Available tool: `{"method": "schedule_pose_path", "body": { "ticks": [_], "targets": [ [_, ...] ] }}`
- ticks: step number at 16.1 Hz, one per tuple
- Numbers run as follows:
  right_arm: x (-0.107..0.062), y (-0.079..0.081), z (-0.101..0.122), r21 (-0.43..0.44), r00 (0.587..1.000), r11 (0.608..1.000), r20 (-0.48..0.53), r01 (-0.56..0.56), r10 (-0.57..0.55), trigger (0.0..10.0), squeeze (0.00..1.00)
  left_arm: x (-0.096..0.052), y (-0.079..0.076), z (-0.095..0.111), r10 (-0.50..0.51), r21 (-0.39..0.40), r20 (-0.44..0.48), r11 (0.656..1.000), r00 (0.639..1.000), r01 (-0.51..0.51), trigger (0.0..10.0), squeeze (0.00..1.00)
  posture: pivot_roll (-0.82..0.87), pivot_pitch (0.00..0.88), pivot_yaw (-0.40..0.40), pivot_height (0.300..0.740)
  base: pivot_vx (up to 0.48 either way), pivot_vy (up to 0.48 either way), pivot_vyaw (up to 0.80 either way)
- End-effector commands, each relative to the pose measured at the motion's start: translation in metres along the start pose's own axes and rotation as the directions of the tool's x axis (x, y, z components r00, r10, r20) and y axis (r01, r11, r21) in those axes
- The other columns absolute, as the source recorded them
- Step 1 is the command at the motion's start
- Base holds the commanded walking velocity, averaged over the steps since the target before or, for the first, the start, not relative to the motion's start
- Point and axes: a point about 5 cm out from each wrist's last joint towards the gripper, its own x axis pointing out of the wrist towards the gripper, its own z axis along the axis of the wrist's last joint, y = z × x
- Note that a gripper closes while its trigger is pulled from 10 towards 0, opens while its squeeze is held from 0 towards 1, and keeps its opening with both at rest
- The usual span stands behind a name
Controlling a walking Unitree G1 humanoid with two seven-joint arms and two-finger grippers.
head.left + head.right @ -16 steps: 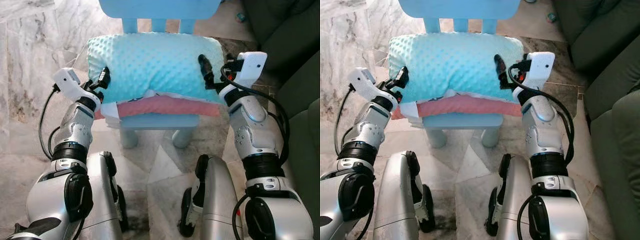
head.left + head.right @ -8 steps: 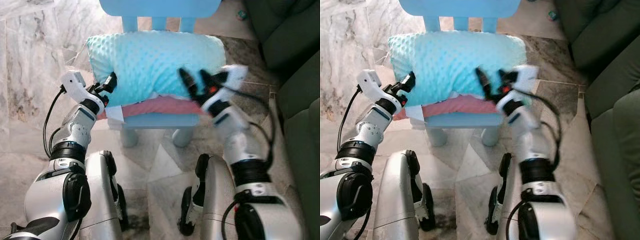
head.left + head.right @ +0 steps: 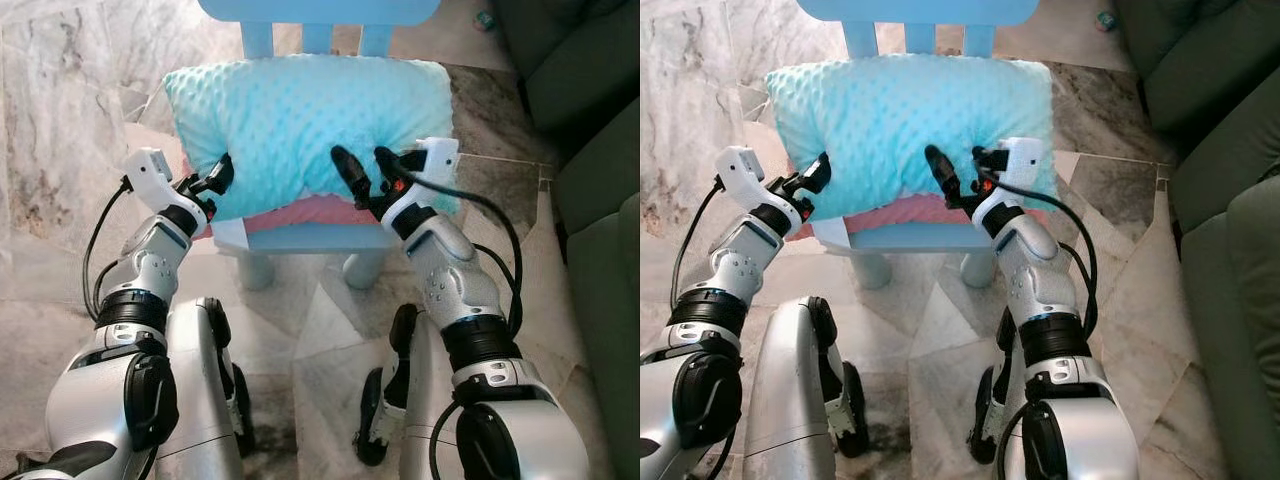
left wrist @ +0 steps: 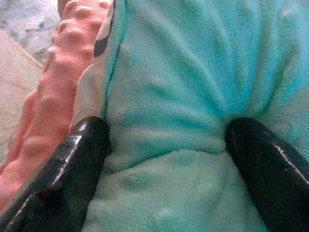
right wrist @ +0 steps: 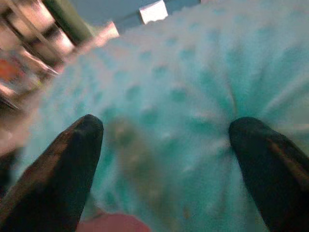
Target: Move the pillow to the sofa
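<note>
While the pillow lies on the chair | left gripper, right gripper spread, 2 fingers each pressing its fabric | we risk dragging the pink cushion along.

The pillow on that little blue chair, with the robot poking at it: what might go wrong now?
The open grippers, left and right, only press their fingers into the pillow, so it could slip free when lifted. The pink cushion under it might drag off the chair. The chair looks light and could tip.
</note>
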Motion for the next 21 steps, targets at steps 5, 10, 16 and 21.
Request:
{"method": "schedule_pose_path", "body": {
  "ticks": [5, 10, 16, 21],
  "targets": [
    [-0.01, -0.05, 0.04, -0.291, 0.98, 0.936, 0.083, 0.198, -0.182, 10.0, 0.0, -0.006, 0.009, -0.009, 0.037, 0.013, -0.049, 0.999, 0.998, -0.036, 10.0, 0.0, -0.03, 0.468, -0.066, 0.496, 0.0, 0.0, 0.0],
    [-0.018, -0.082, 0.048, -0.359, 0.959, 0.89, 0.056, 0.279, -0.278, 10.0, 0.0, -0.008, 0.011, -0.009, 0.042, 0.014, -0.051, 0.999, 0.998, -0.042, 10.0, 0.0, -0.03, 0.473, -0.067, 0.496, 0.0, 0.0, 0.0],
    [-0.026, -0.092, 0.013, -0.028, 0.966, 0.975, -0.138, 0.219, -0.22, 10.0, 0.0, -0.011, 0.015, -0.003, 0.044, 0.04, -0.054, 0.998, 0.998, -0.042, 10.0, 0.0, 0.03, 0.488, -0.05, 0.496, 0.0, 0.0, 0.0],
    [-0.012, -0.071, 0.005, 0.118, 0.984, 0.986, -0.149, 0.116, -0.098, 10.0, 0.0, -0.014, 0.019, -0.001, 0.032, 0.053, -0.074, 0.998, 0.997, -0.028, 10.0, 0.0, 0.04, 0.502, -0.048, 0.496, 0.0, 0.0, 0.0]
  ]
}}
